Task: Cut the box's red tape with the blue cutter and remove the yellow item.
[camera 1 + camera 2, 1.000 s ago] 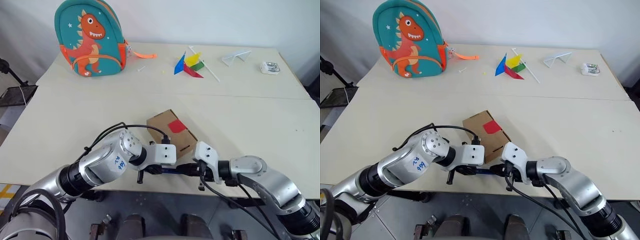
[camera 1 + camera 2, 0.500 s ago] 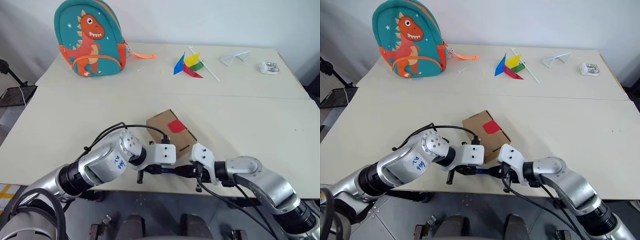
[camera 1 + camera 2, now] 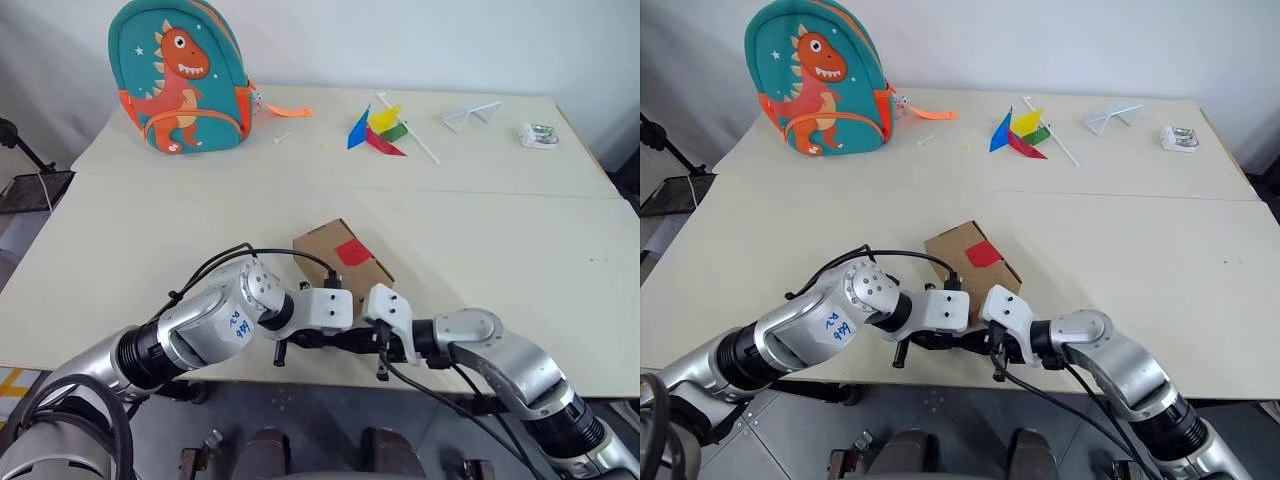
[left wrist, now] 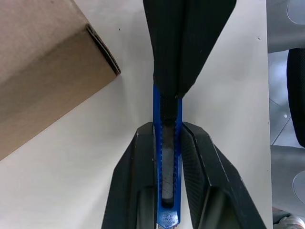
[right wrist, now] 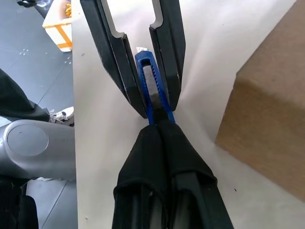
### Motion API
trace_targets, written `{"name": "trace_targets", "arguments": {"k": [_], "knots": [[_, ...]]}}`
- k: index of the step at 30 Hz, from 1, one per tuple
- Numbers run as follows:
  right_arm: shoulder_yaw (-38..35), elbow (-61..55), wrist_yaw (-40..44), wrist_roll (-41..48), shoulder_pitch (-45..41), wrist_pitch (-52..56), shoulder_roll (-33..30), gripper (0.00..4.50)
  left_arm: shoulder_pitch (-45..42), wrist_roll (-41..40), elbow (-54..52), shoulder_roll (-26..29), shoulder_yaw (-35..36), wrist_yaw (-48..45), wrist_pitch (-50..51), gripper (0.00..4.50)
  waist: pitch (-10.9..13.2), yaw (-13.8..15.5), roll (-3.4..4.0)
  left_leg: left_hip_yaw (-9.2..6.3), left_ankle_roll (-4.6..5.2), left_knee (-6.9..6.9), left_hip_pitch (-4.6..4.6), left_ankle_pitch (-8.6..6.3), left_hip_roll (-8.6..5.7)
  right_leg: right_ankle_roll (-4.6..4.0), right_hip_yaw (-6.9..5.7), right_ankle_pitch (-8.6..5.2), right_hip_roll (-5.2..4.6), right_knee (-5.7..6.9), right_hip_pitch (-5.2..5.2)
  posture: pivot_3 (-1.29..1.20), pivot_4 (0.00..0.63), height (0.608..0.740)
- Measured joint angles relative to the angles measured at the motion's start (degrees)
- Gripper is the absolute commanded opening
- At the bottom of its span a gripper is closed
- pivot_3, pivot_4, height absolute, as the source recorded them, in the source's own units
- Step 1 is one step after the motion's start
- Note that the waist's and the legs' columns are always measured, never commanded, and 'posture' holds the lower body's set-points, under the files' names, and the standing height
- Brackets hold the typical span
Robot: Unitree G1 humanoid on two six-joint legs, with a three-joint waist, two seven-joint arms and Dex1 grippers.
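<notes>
Blue cutter point(image 4: 166, 171), slim with ridged dark slider, clamped between both tools.

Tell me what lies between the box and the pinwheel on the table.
Nothing: in the left eye view, bare beige table runs from the box up to the pinwheel, crossed by the seam where the two tabletops meet.

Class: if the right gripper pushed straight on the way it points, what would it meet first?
Probably the left gripper: the right gripper points at it along the blue cutter both clamp.
</notes>
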Motion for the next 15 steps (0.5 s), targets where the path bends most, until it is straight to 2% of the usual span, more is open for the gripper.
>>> {"name": "trace_targets", "arguments": {"k": [7, 15], "knots": [[-3.5, -0.5, -0.3, 0.7, 1.8, 1.1, -1.9, 0.05, -0.1, 0.0, 0.4, 0.0, -0.1, -0.1, -0.9, 0.41, 0.0, 0.0, 0.0, 0.0, 0.01, 0.02, -0.01, 0.0, 0.0, 0.0, 0.0, 0.0, 0.0, 0.0, 0.0, 0.0, 0.15, 0.74], [-1.6, 0.2, -0.9, -0.9, 0.9, 0.8, 1.1, 0.05, -0.4, 0.0, 1.4, 0.0, -0.2, -0.4, -2.2, 0.41, 0.0, 0.1, 0.0, 0.0, 0.01, 0.04, -0.01, -0.01, 0.0, 0.0, 0.0, 0.0, 0.0, 0.01, 0.0, 0.0, 0.15, 0.74]]}}
